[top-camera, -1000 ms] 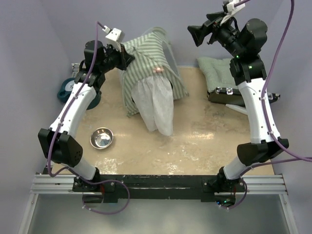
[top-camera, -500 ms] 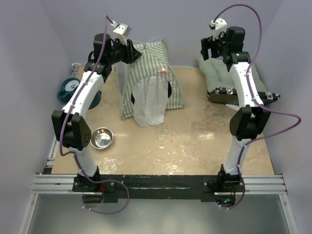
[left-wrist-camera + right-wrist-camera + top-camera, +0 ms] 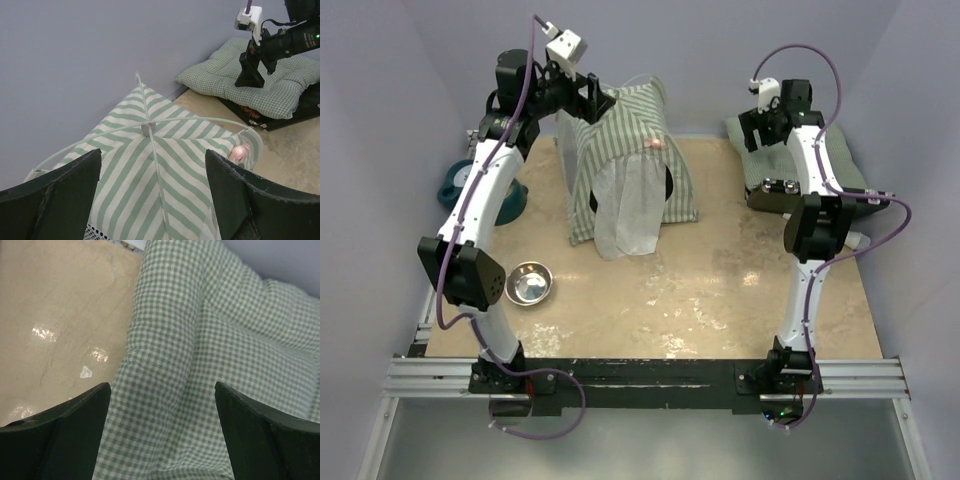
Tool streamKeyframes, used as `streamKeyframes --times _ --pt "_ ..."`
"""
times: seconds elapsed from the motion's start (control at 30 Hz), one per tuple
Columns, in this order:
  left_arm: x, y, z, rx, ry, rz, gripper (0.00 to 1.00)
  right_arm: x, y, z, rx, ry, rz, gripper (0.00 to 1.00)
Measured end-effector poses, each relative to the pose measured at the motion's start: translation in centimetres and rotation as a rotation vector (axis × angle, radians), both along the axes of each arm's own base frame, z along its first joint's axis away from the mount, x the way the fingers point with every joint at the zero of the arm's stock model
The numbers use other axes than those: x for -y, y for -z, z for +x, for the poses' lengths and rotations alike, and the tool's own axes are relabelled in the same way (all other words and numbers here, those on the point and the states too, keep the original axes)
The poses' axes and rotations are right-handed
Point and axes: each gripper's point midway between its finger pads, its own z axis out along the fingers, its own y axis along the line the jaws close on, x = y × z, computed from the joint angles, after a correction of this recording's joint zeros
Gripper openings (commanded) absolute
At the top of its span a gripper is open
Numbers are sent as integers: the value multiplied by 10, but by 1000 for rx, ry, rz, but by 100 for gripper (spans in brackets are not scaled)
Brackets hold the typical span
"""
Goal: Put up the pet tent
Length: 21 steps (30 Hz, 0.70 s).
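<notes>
The left gripper's [image 3: 592,94] fingers [image 3: 65,195] are standing spread wide with nothing between them. They are hanging just above the crown of the pale green-and-white striped fabric pet tent [image 3: 150,170] and, as far as the wrist view shows, are not touching it.

The tent is lying directly below and ahead of these fingers. Its thin white poles [image 3: 150,150] are crossing at a small hub on top. One pole is running straight away from the fingers along the gap between them, and the other is arching across it from side to side.

The tent is standing upright on the beige tabletop [image 3: 710,290], close to the back wall and left of centre, with a white cloth flap [image 3: 628,210] hanging down its front.

The right gripper's [image 3: 758,135] fingers [image 3: 265,440] are likewise spread and empty. They are pointing down over the green checked quilted cushion [image 3: 200,340] at the right rear, well apart from the tent.

The left arm is plainly the nearer one, so any further touch on the tent's frame would fall to it, coming down onto the hub. The tent is already looking raised, and the task is probably close to finished.
</notes>
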Motion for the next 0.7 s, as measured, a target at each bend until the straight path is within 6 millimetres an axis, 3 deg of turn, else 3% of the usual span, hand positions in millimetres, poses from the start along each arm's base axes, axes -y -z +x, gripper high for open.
streamKeyframes --times 0.1,0.27,0.3,0.33,0.37,0.43,0.47,0.6,0.7 --pt "-4 -5 -9 18 -7 12 96 -3 19 -6 -61 5 11 95" --pt "-11 -17 -20 62 -24 35 98 -3 43 -20 -143 28 7 90" --pt "-12 -19 -21 68 -27 39 98 -1 46 -21 -150 38 -1 85" --pt "-13 -20 -23 73 -30 42 98 1 49 -22 -155 48 -11 72" --pt "-14 -21 -24 76 -34 45 98 3 51 -22 -157 57 -20 55" --pt "-16 -24 -26 89 -45 53 99 7 51 -22 -156 78 -34 12" --pt "-17 -26 -26 93 -49 54 100 9 50 -21 -150 77 -46 0" --pt "-23 -33 -30 103 -77 55 99 9 41 -16 -129 89 -50 0" --pt "-27 -37 -35 106 -98 56 99 4 19 -8 -70 65 -21 0"
